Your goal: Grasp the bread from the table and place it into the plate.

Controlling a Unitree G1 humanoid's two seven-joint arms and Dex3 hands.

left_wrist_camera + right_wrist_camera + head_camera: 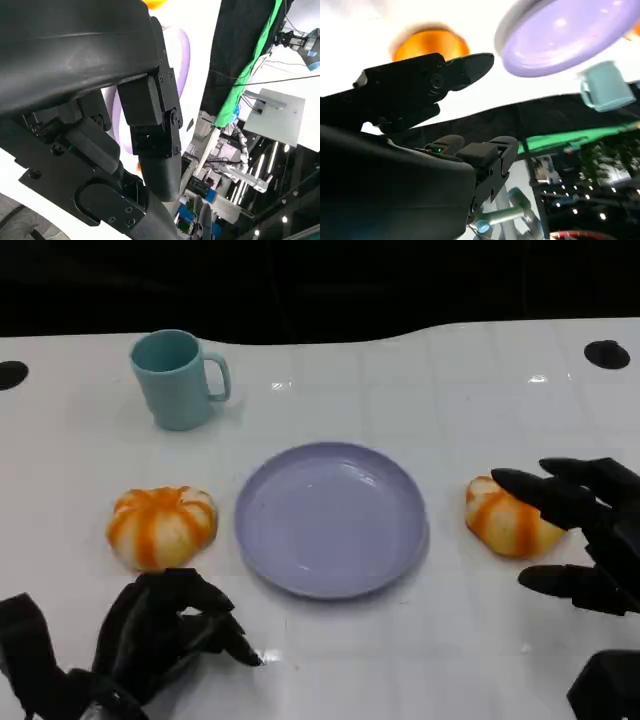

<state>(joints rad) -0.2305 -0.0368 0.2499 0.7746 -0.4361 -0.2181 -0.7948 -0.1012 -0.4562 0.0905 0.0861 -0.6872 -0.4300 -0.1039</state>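
Two orange-and-white striped breads lie on the white table, one on each side of the lavender plate (332,518). The right bread (505,520) has my right hand (585,535) beside it, fingers spread, the upper fingertips reaching over its far side and the thumb below it, not closed on it. In the right wrist view this bread (430,45) lies just beyond the black fingers (420,85), with the plate (570,40) further on. The left bread (162,526) lies just ahead of my left hand (165,630), whose fingers are curled in and hold nothing. The plate holds nothing.
A teal mug (180,378) stands at the back left, well behind the plate; it also shows in the right wrist view as the mug (605,90). The plate's rim (182,55) shows past my left hand (150,125). The table's far edge runs along a black backdrop.
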